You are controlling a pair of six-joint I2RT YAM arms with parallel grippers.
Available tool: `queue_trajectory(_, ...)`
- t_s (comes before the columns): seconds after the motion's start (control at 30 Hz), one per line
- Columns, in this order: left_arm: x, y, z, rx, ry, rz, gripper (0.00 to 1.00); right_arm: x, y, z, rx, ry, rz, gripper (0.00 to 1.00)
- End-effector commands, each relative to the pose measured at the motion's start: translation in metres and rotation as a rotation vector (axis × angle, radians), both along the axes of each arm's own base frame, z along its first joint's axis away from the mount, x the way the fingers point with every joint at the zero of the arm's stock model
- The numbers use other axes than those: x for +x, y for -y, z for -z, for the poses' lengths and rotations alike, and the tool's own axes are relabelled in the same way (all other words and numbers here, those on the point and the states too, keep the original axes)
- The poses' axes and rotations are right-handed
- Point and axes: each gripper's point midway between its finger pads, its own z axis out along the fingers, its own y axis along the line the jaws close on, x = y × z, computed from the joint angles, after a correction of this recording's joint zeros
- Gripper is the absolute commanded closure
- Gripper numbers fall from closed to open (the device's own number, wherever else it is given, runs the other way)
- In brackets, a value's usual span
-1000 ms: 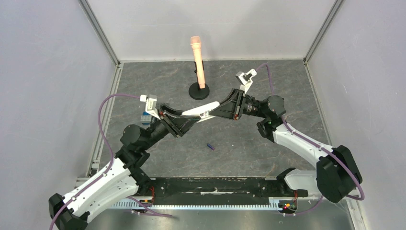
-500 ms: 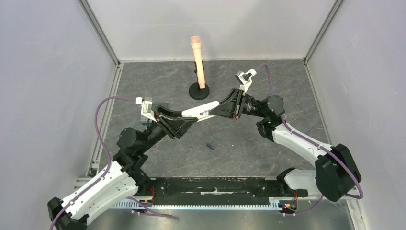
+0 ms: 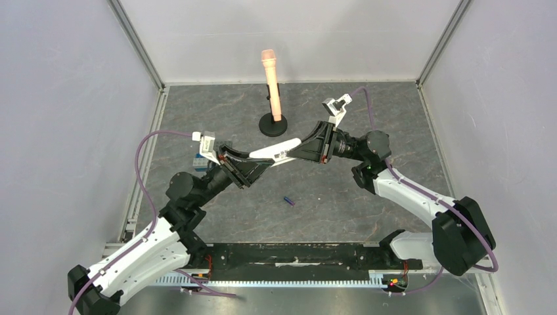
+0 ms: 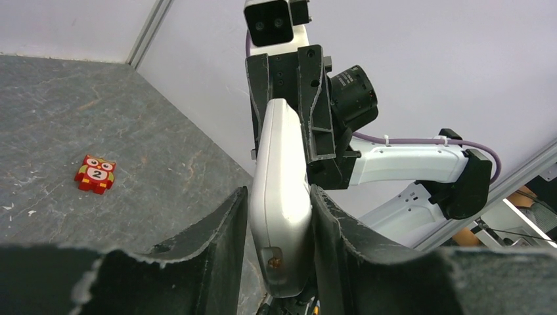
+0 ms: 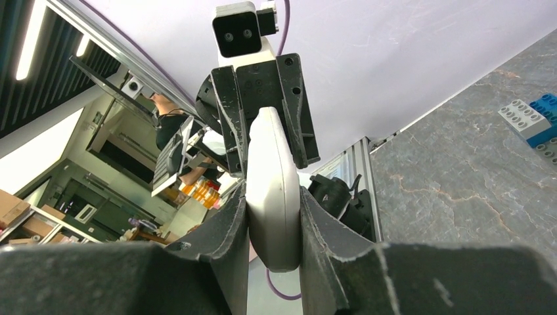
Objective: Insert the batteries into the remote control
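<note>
The white remote control hangs in the air over the middle of the table, held at its right end. My left gripper is closing round its left end, and the left wrist view shows the remote between the two pads. My right gripper is shut on its right end, and the right wrist view shows the remote squeezed tight. One small blue battery lies on the table below the remote. The second battery is out of view.
A peach microphone stands on a black round base at the back. A grey studded plate with a blue brick lies by the left arm and also shows in the right wrist view. A small red block lies on the floor.
The left arm pulled back to the left a little half a second ago and has returned to about its first pose. The remote, right arm and battery have stayed put.
</note>
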Motion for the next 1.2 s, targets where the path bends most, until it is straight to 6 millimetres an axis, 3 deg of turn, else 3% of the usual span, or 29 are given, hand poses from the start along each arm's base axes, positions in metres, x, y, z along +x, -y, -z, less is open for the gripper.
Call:
queue_trajectory(0.0, -0.006, -0.002, -0.018, -0.044, 0.050, 0.013, 0.58, 0.001, 0.002, -0.006, 0.026, 0.025, 0.015, 0.82)
queue_trajectory(0.07, -0.005, -0.003, -0.019, -0.049, 0.050, 0.007, 0.59, 0.001, 0.002, -0.005, 0.024, 0.022, 0.015, 0.82)
queue_trajectory(0.23, -0.006, -0.007, -0.022, -0.069, 0.057, -0.007, 0.46, 0.001, 0.001, -0.001, 0.018, 0.014, 0.014, 0.82)
queue_trajectory(0.3, -0.006, -0.008, -0.022, -0.074, 0.060, -0.011, 0.47, 0.002, 0.002, 0.000, 0.017, 0.012, 0.015, 0.82)
queue_trajectory(0.53, -0.005, -0.007, -0.019, -0.068, 0.053, -0.005, 0.74, 0.003, 0.001, 0.001, 0.014, 0.006, 0.016, 0.82)
queue_trajectory(0.63, -0.004, -0.005, -0.018, -0.060, 0.048, -0.007, 0.97, 0.003, 0.001, 0.003, 0.011, 0.002, 0.017, 0.80)
queue_trajectory(0.67, -0.001, -0.005, -0.015, -0.053, 0.038, -0.018, 0.98, 0.004, 0.001, 0.003, 0.007, -0.002, 0.021, 0.75)
queue_trajectory(0.77, 0.012, -0.010, -0.005, -0.015, -0.017, -0.092, 0.98, 0.008, 0.002, 0.005, -0.005, 0.019, 0.066, 0.34)
queue_trajectory(0.83, 0.022, -0.016, 0.003, 0.014, -0.062, -0.151, 0.98, 0.025, 0.005, 0.016, -0.074, 0.021, 0.166, 0.16)
queue_trajectory(0.97, 0.031, -0.024, 0.018, 0.053, -0.137, -0.219, 0.98, 0.065, 0.019, 0.043, -0.312, 0.038, 0.402, 0.11)
queue_trajectory(1.07, 0.038, -0.026, 0.031, 0.085, -0.201, -0.255, 0.98, 0.076, 0.031, 0.056, -0.406, 0.036, 0.496, 0.14)
queue_trajectory(1.17, 0.046, -0.020, 0.059, 0.162, -0.306, -0.257, 0.98, 0.085, 0.041, 0.080, -0.510, -0.025, 0.553, 0.17)
